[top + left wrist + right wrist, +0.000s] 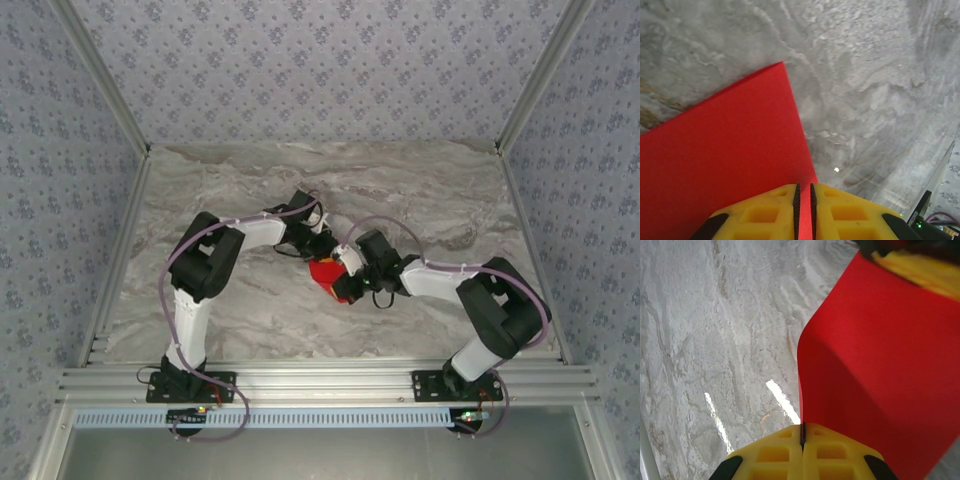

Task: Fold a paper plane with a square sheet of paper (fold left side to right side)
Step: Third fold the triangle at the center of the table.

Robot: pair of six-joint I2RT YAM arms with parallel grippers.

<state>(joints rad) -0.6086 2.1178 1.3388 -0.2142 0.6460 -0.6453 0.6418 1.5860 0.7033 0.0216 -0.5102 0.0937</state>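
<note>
Resting on the marble table [250,320] at the centre of the top view, the red sheet of paper [326,272] curves between the arms, left gripper [804,200] closing on one edge, right gripper [802,435] clamped on another, paper stretching to its upper right.

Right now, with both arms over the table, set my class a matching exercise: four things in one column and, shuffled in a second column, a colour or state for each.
Things
1. paper
2. table
3. left gripper
4. back wall

Descriptions
A. grey and marbled
B. yellow, closing on a red edge
C. blue-grey with a small repeated pattern
D. bright red and curved

Pairs: 1-D, 2-A, 3-B, 4-C
</note>
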